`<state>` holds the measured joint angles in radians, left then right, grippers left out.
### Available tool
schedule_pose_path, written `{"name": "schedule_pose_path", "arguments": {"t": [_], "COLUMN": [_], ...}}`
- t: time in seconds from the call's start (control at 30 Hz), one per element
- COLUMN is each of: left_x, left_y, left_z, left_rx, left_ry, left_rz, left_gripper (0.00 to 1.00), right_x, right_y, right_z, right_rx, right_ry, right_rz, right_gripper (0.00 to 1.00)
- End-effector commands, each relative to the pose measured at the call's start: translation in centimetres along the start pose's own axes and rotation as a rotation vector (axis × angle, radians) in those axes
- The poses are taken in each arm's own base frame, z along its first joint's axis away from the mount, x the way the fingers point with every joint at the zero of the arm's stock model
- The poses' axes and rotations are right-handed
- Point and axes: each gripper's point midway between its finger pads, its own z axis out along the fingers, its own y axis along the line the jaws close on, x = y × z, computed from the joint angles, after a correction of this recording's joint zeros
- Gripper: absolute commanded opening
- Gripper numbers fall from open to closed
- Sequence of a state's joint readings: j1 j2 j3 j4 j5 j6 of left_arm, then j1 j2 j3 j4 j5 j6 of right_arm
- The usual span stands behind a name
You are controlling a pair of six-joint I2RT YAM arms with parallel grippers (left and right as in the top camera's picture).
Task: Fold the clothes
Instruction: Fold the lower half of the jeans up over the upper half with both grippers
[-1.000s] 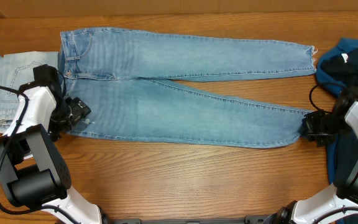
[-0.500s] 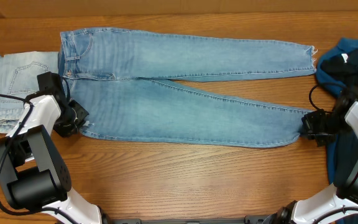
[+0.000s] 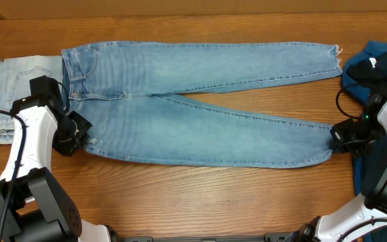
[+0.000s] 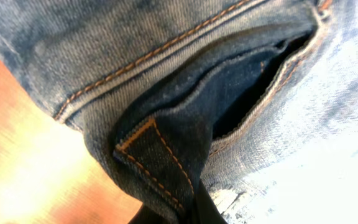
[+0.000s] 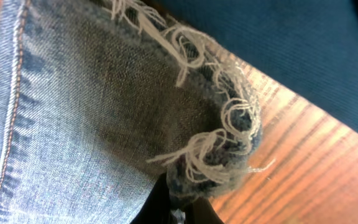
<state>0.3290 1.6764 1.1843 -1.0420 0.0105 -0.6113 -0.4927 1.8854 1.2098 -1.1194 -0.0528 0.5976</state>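
On the table [image 3: 200, 202] we see the mid-blue jeans [image 3: 200, 101] spread lengthwise, shifted slightly nearer and pulled straighter than a second ago. Left gripper [image 3: 82, 132], wide apart before, now pinches the waistband corner. Right gripper [image 3: 335, 138] clamps the frayed hem.

What is covered, cropped or unclear

From overhead, the top [image 3: 381, 54] runs off the right edge and lies partly under the right arm. The near side of the pale jeans [image 3: 5, 94] is hidden by the left arm and the waistband of the jeans [image 3: 200, 128]. The left pincer [image 3: 76, 132] and right pincer [image 3: 339, 136] are too dark and small to make out fingertips. In both wrist views the fingers are cropped at the bottom edge, and the counter [image 4: 17, 168] is blurred in the left one.
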Motion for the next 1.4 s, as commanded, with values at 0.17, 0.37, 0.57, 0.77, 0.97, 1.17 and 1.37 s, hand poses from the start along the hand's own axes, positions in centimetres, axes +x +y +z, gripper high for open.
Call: {"name": "schedule_pose_path", "arguments": {"t": [0.17, 0.37, 0.57, 0.77, 0.97, 1.17, 1.37], "left_x": [2.8, 0.0, -2.2, -4.8, -6.6, -8.7, -11.0], "left_y": [4.1, 2.1, -0.3, -3.2, -5.4, -8.8, -12.5], "left_z": [-0.5, -5.8, -8.8, -10.7, -10.8, -10.3, -10.0], "left_rx": [-0.174, -0.025, 0.081, 0.212, 0.294, 0.354, 0.362], "left_ry": [0.07, -0.141, -0.234, -0.339, -0.386, -0.411, -0.417], "left_rz": [-0.04, 0.045, 0.05, 0.058, 0.08, 0.115, 0.153], "left_gripper": [0.04, 0.04, 0.04, 0.04, 0.04, 0.04, 0.04], "right_x": [0.0, -0.6, -1.2, -2.2, -3.6, -5.4, -6.9], "right_y": [-0.3, 0.7, 4.0, 6.9, 8.9, 11.6, 14.0], "right_z": [-3.0, -11.2, -14.6, -15.3, -14.9, -16.0, -16.1], "right_rx": [-0.014, -0.108, -0.194, -0.255, -0.305, -0.356, -0.372], "right_ry": [-0.06, -0.219, -0.317, -0.384, -0.401, -0.4, -0.401], "right_rz": [-0.008, -0.07, -0.134, -0.171, -0.175, -0.186, -0.175], "right_gripper": [0.04, 0.04, 0.04, 0.04, 0.04, 0.04, 0.04]}}
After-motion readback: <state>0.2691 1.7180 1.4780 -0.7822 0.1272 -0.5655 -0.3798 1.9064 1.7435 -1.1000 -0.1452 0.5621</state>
